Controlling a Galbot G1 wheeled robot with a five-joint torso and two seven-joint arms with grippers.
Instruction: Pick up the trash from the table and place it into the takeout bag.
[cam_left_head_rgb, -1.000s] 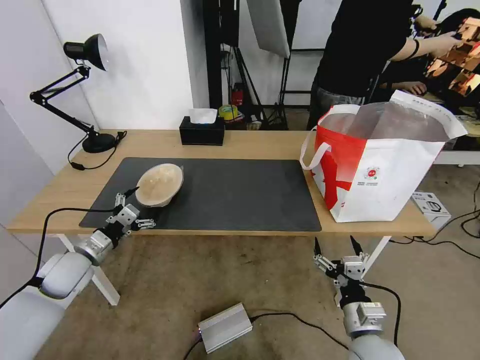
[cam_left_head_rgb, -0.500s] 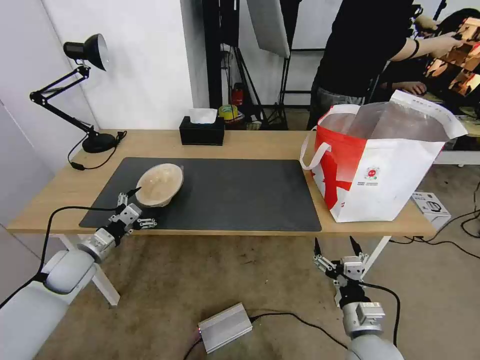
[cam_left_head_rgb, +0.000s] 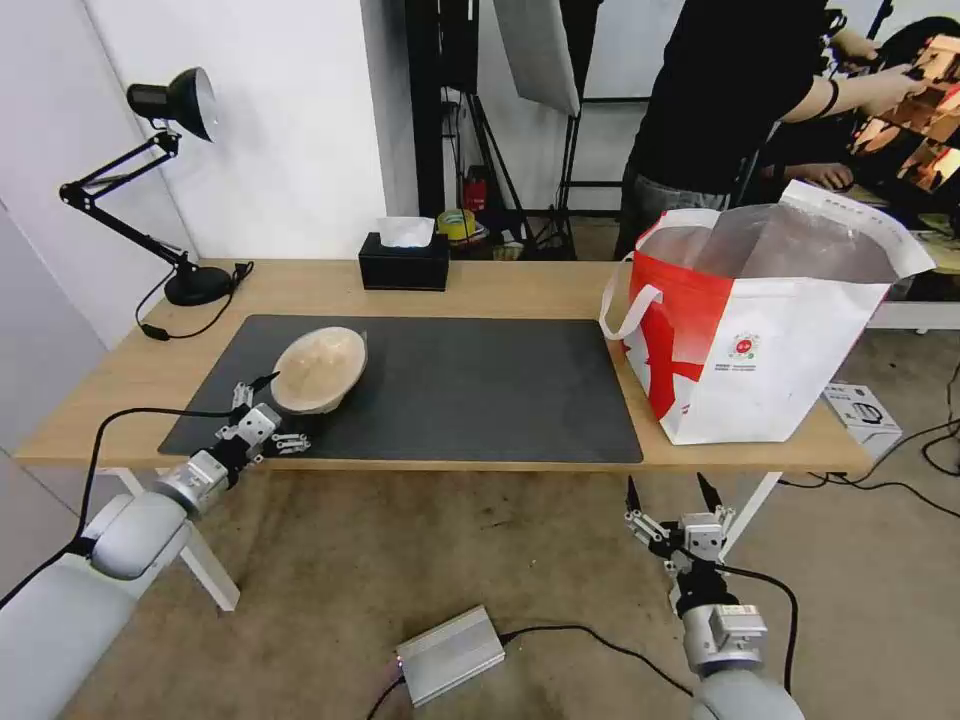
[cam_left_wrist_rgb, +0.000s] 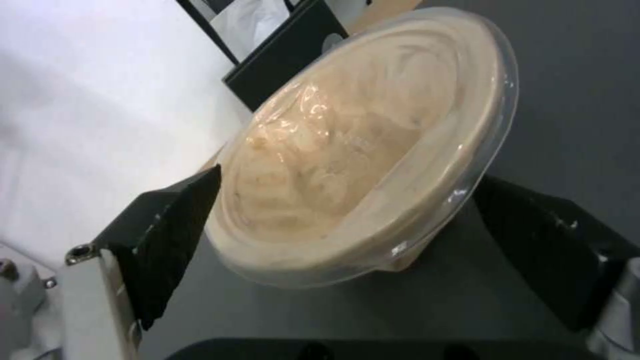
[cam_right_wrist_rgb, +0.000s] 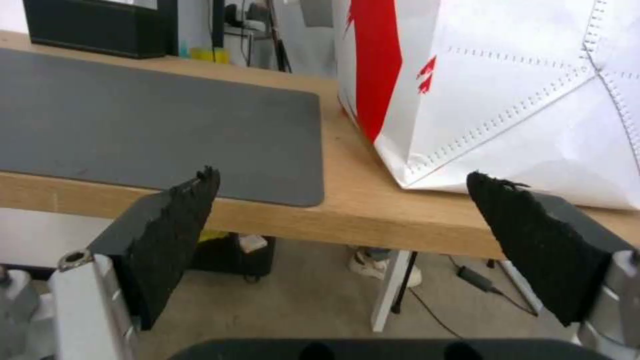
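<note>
Only the tan pulp bowl (cam_left_head_rgb: 318, 368) is left on the desk (cam_left_head_rgb: 520, 290), bracketed by my released left pincer (cam_left_head_rgb: 268, 412) but ungripped, not yet in the takeout bag (cam_left_head_rgb: 760, 330); my right pincer (cam_left_head_rgb: 670, 490) waits open below.

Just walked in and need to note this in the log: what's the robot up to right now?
It is clearing trash from the table into the takeout bag. The left gripper is open at the near rim of a tan pulp bowl tilted on the dark mat, fingers on either side, not closed. The right gripper hangs open below the table's front edge, near the bag.
</note>
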